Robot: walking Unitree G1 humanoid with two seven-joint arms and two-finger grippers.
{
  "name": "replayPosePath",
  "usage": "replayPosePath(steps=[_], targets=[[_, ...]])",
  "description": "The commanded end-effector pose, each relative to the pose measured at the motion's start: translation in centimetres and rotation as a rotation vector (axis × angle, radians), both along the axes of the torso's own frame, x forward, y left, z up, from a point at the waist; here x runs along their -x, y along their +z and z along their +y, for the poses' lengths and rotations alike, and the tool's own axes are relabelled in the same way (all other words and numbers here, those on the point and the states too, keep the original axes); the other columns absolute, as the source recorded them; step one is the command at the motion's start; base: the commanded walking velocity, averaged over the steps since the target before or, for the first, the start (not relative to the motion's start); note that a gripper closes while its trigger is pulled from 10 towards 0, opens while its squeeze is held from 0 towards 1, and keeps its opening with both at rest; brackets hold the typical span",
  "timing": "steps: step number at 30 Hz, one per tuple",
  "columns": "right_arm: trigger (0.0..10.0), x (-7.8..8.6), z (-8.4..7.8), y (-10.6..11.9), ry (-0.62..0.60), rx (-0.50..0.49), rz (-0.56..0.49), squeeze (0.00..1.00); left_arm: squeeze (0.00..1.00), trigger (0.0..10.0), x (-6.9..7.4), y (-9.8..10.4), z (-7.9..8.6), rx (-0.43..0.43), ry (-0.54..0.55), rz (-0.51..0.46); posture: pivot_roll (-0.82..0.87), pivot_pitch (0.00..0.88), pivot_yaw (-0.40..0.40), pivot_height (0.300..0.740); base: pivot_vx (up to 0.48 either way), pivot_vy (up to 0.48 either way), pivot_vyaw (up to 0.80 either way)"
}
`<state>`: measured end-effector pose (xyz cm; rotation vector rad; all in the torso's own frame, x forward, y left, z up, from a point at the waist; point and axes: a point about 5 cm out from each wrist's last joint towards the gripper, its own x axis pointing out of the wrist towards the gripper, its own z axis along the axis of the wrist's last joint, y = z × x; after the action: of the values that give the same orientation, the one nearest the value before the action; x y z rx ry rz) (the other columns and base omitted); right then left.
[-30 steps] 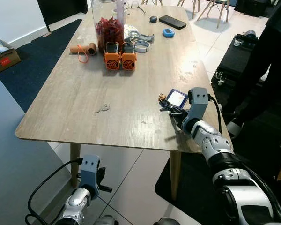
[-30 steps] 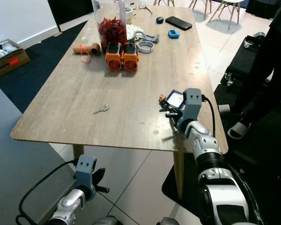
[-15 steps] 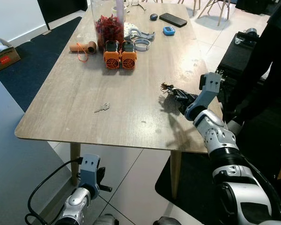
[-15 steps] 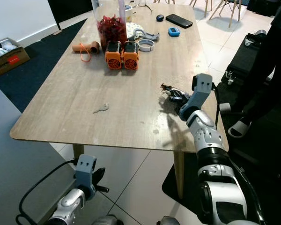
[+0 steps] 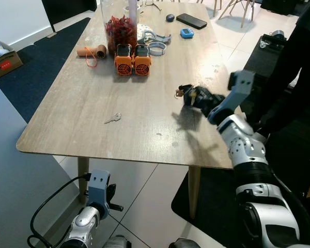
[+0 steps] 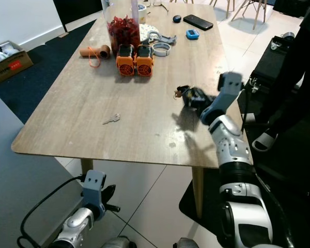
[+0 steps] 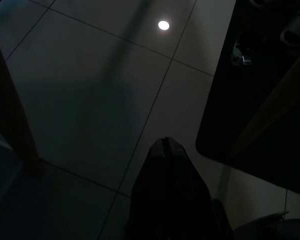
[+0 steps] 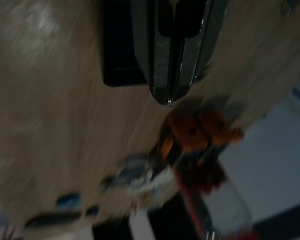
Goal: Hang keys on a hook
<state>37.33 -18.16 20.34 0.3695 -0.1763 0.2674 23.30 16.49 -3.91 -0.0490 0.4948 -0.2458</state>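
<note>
On the long pale wooden counter (image 5: 93, 103) two orange boxy battery-like blocks (image 5: 132, 60) stand side by side, touching, at about 12 o'clock from the counter's middle. Just behind them rises one clear jar of red dried pieces (image 5: 117, 28), and at its 9 o'clock lies one brown cardboard tube (image 5: 91, 52) with an orange loop hanging off it. Farther off, near the far end, sit one black phone (image 5: 191, 20), one small blue round-cornered gadget (image 5: 185, 33), one dark oval mouse-shaped item (image 5: 168, 17) and one grey ring-shaped piece (image 5: 156, 49).

One single small silver key (image 5: 112, 119) lies flat and alone on bare wood at 7 o'clock from the counter's middle, well apart from everything else.

The right pincer (image 5: 195, 96), on its silver arm, hangs above the counter's right side at about 3 o'clock, its black fingers clenched on a dark bunch of keys with a small brownish charm at the tip (image 5: 185, 93); the bunch is lifted clear of the wood, a shadow beneath it. Motion blur hides its finer detail.

The left pincer (image 7: 165, 150) hangs idle below the counter's near edge over grey floor tiles (image 7: 90, 90), its fingers pressed together.

A person in dark clothing (image 5: 299, 62) stands at the counter's right.
</note>
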Motion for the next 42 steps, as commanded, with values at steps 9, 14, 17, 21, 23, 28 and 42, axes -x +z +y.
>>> replayPosePath(steps=[9,14,17,21,23,28,42], targets=[[0.0,1.5,-3.5,6.7,-0.197,0.045,-0.335,0.00,0.00,10.0,0.1,0.0,0.4,-0.005,0.008,0.003,0.06,0.110,-0.019,0.740,0.000,0.000,0.00],[0.0,2.2,-4.1,7.8,-0.256,0.058,-0.422,0.00,0.00,10.0,0.1,0.0,0.4,-0.005,0.006,0.003,0.06,0.112,-0.019,0.740,0.000,0.000,0.00],[0.0,2.4,-4.3,8.1,-0.276,0.053,-0.443,0.00,0.00,10.0,0.1,0.0,0.4,-0.005,0.005,0.003,0.06,0.112,-0.018,0.740,0.000,0.000,0.00],[0.0,2.7,-4.7,8.1,-0.308,0.039,-0.458,0.00,0.00,10.0,0.1,0.0,0.4,-0.006,0.004,0.004,0.06,0.112,-0.018,0.740,0.000,0.000,0.00],[0.0,2.7,-4.8,8.1,-0.313,0.037,-0.462,0.00,0.00,10.0,0.1,0.0,0.4,-0.006,0.004,0.004,0.07,0.111,-0.018,0.740,0.000,0.000,0.00],[0.0,2.8,-5.1,8.1,-0.330,0.028,-0.468,0.00,0.00,10.0,0.1,0.0,0.5,-0.007,0.003,0.003,0.07,0.110,-0.017,0.740,0.000,0.000,0.00],[0.0,2.8,-5.6,7.9,-0.349,0.023,-0.466,0.00,0.00,10.0,0.0,0.0,0.5,-0.008,-0.001,0.004,0.06,0.102,-0.015,0.740,0.000,0.000,0.00]])
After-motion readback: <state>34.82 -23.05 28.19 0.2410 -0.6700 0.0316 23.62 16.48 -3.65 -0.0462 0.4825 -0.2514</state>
